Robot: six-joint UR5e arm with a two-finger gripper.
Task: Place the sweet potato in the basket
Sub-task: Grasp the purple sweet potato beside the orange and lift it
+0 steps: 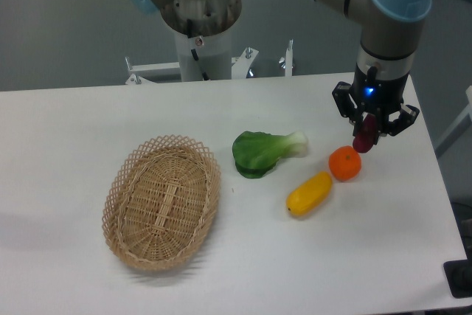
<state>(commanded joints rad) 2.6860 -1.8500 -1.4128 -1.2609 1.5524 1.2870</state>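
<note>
The sweet potato [366,136] is a small magenta-purple tuber, seen end-on, hanging between the fingers of my gripper [369,132] at the right of the table. The gripper is shut on it and holds it high above the table, well above the round orange fruit. Most of the tuber is hidden by the fingers. The basket [131,201], a large oval of tan wicker with a looped rim, lies on the table at the left and holds nothing I can see. It is far to the left of the gripper.
An orange fruit [344,163] sits on the table, well below the gripper. A yellow oblong vegetable [310,193] lies left of it. A green leafy bok choy [262,152] lies between them and the basket. The robot base [200,35] stands at the back. The table's right edge [435,175] is close.
</note>
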